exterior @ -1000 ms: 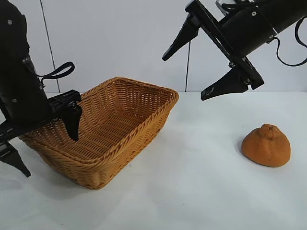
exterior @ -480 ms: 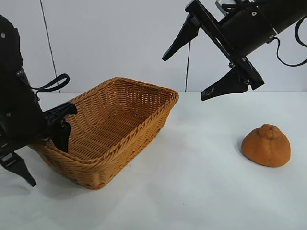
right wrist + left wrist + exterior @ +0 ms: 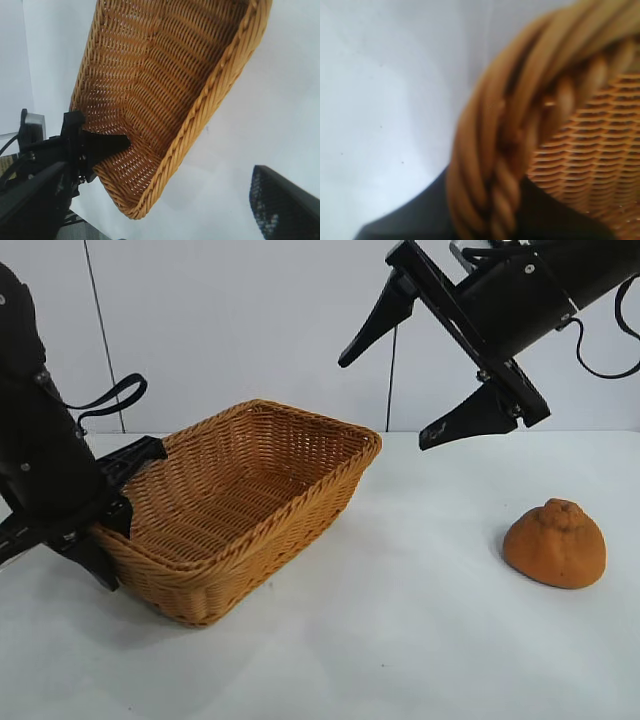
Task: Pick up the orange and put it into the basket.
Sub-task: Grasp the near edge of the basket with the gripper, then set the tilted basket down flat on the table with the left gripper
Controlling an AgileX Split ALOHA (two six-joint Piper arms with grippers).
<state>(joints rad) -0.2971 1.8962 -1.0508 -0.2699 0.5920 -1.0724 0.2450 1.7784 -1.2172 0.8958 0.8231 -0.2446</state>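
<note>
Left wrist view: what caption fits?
Left gripper clamps the golden tan woven wicker basket's thick braided rim.

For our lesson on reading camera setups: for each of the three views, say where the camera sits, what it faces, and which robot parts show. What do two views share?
Exterior: outside the rig, facing both arms; basket, orange, left gripper, right gripper.
Left wrist: on the left arm, close on the basket's braided rim; dark finger.
Right wrist: on the right arm, looking down into the basket; own fingertip.
Shared: right wrist and exterior views show the left gripper on the rim.

The exterior view faces the arms level across the bench (image 3: 400,640). Both wrist views share the basket (image 3: 250,500); the left sits very close.
</note>
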